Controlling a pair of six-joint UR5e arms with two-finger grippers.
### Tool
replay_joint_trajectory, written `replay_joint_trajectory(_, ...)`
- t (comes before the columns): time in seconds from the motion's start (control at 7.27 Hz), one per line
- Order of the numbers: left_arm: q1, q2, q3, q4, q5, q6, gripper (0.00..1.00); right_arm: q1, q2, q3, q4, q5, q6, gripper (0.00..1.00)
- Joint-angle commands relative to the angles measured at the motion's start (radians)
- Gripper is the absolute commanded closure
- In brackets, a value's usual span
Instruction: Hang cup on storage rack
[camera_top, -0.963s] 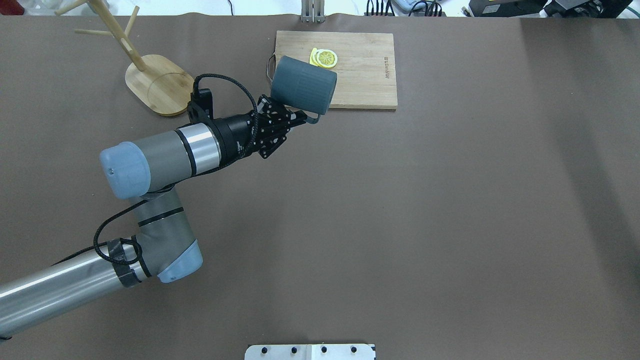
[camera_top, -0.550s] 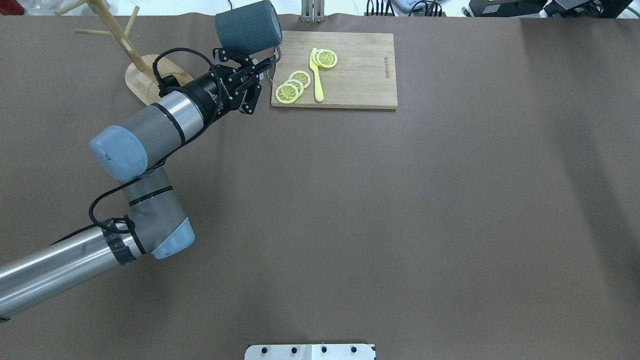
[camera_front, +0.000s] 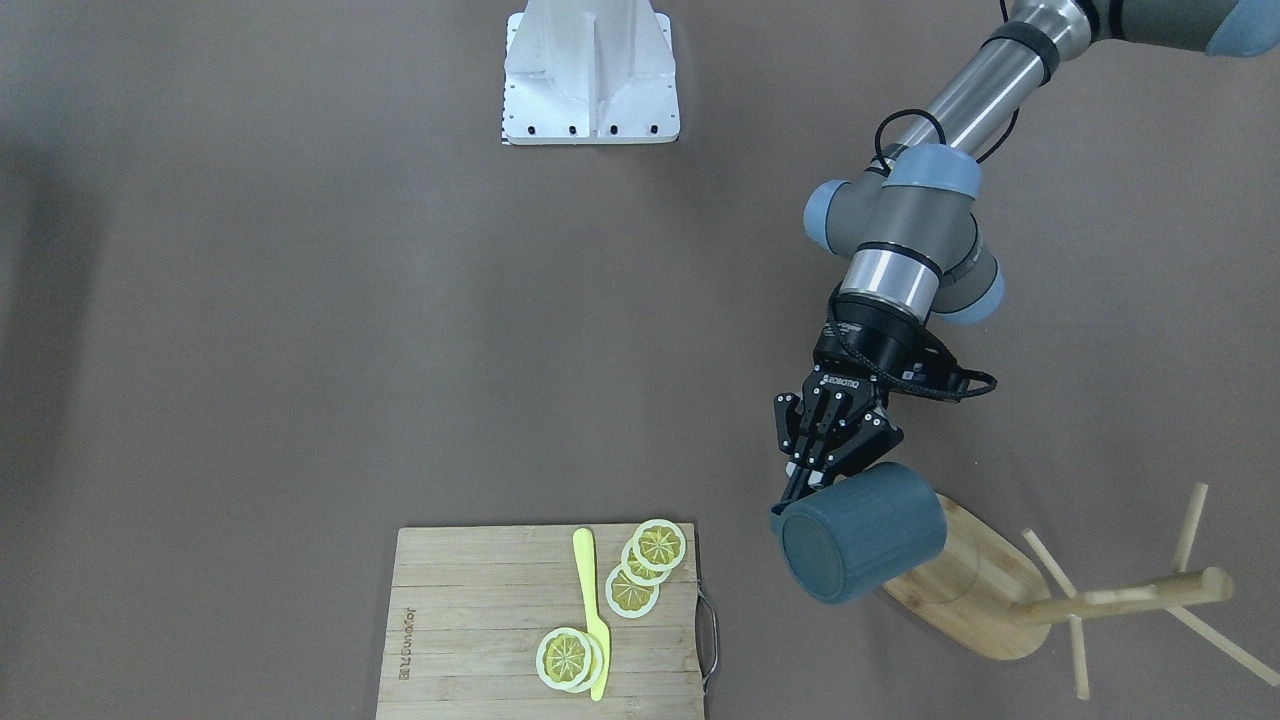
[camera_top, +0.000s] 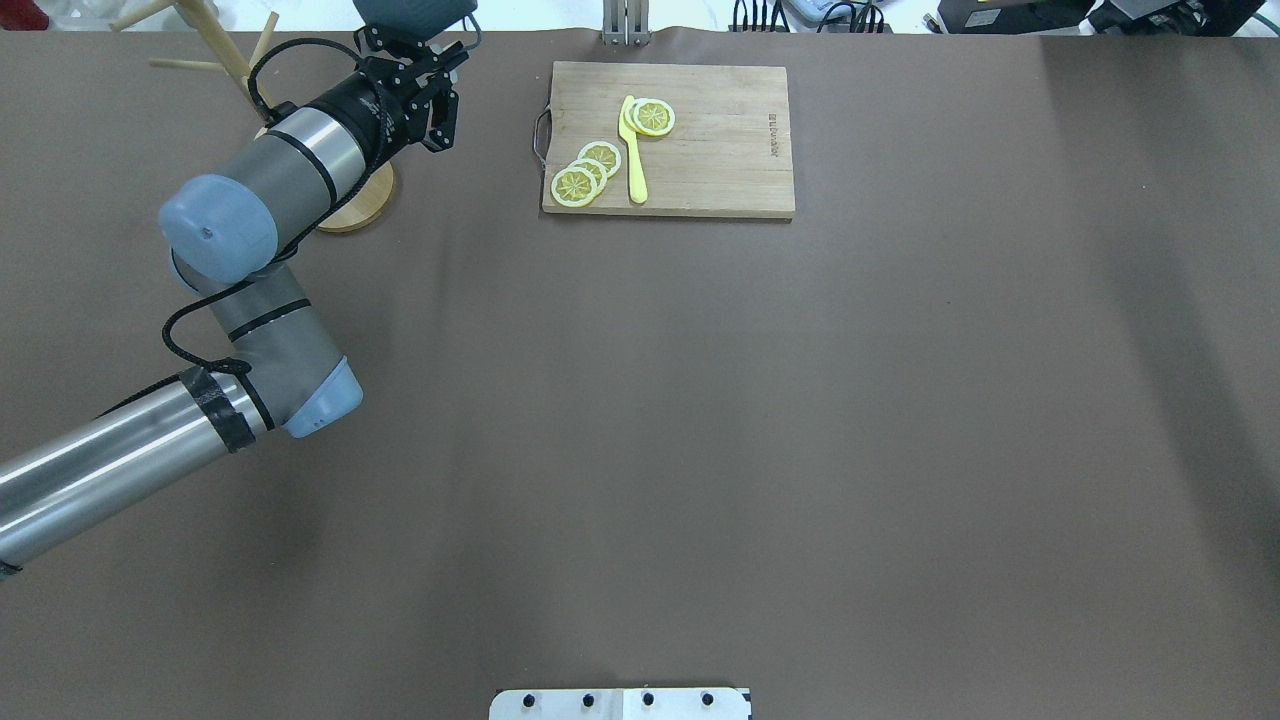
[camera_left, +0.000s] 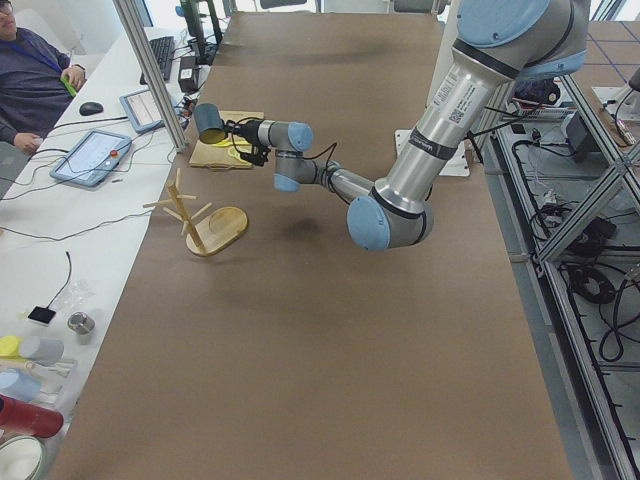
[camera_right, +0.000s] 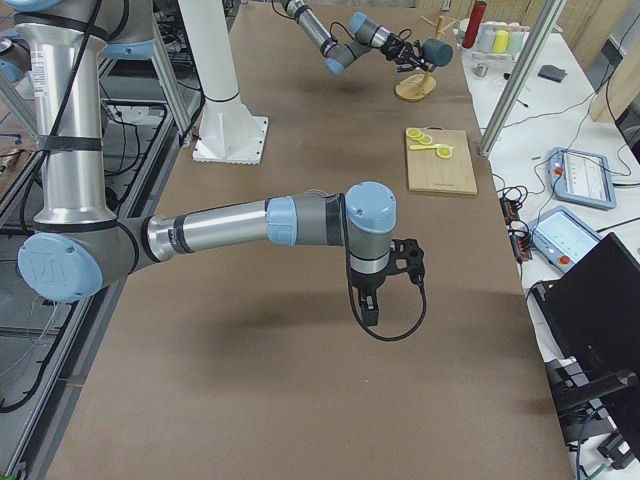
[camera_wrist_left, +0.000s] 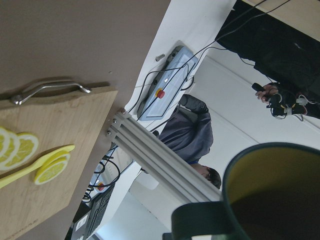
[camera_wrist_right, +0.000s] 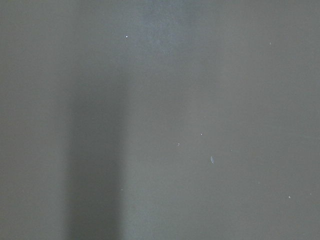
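My left gripper (camera_front: 800, 490) is shut on the handle of the dark teal cup (camera_front: 860, 545). The cup hangs in the air on its side, its bottom toward the front-facing camera. It sits over the end of the storage rack's oval base (camera_front: 975, 590), beside the post and pegs (camera_front: 1130, 590). In the overhead view the cup (camera_top: 415, 12) is cut by the far edge, right of the rack's pegs (camera_top: 215, 45). The left wrist view shows its yellowish inside (camera_wrist_left: 272, 195). My right gripper (camera_right: 370, 305) points down over bare table; whether it is open or shut I cannot tell.
A wooden cutting board (camera_top: 720, 150) with lemon slices (camera_top: 585, 175) and a yellow knife (camera_top: 633, 150) lies right of the rack. A person (camera_left: 35, 75) sits at a desk beyond the table's far edge. A white mount plate (camera_front: 590, 70) is at the robot's base.
The left arm has carried the cup left and toward the far edge, from over the cutting board to beside the rack. The lemon slices it covered are now in sight.
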Motion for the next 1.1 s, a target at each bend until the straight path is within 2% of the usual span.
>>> replay_joint_trajectory(0.0, -0.049, -0.017, 0.039, 0.001, -0.018, -0.002, 1.00, -0.003, 0.001, 0.001, 0.000, 0.000, 0.000, 0.00)
replay_joint_trajectory(0.14, -0.066, -0.026, 0.061, -0.005, -0.038, -0.002, 1.00, -0.003, 0.001, 0.001, 0.001, 0.002, 0.000, 0.00)
replay_joint_trajectory(0.28, -0.102, -0.026, 0.069, -0.011, -0.104, -0.002, 1.00, -0.003, 0.001, 0.001, 0.000, 0.000, 0.000, 0.00)
replay_joint_trajectory(0.41, -0.109, -0.025, 0.090, -0.043, -0.110, 0.004, 1.00, -0.003, 0.001, 0.002, 0.000, 0.002, 0.000, 0.00)
replay_joint_trajectory(0.69, -0.118, -0.022, 0.192, -0.210, -0.158, 0.087, 1.00, -0.003, 0.001, 0.005, 0.001, 0.002, 0.006, 0.00)
replay_joint_trajectory(0.96, -0.124, 0.009, 0.231, -0.364, -0.228, 0.130, 1.00, -0.003, 0.001, 0.005, 0.001, 0.002, 0.008, 0.00)
